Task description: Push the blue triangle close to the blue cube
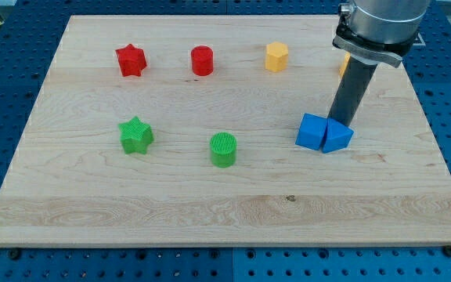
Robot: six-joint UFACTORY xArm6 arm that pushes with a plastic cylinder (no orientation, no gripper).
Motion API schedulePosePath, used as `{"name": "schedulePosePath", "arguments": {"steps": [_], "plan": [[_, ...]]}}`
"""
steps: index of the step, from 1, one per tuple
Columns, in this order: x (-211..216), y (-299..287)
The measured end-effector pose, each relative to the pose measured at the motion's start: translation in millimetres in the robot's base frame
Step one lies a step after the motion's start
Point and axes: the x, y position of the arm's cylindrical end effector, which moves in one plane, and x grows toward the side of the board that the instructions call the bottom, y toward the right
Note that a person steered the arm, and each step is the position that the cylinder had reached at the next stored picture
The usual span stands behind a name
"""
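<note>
Nearest the view's bottom, the green cylinder [223,149] sits well left of the blue cube [312,131], which touches the blue triangle [337,137] on its right. My tip [340,124], a bare rod grasping nothing, stands just behind their seam. Pushing further could wedge them apart.

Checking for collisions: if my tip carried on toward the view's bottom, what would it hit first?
Probably the blue triangle: my tip sits right behind it, with the blue cube touching it on the view's left.
</note>
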Motion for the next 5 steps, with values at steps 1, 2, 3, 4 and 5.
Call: {"name": "schedulePosePath", "arguments": {"steps": [1,2,3,4,5], "plan": [[-39,-19],[-40,-61],[-20,-85],[-20,-85],[-22,-81]]}}
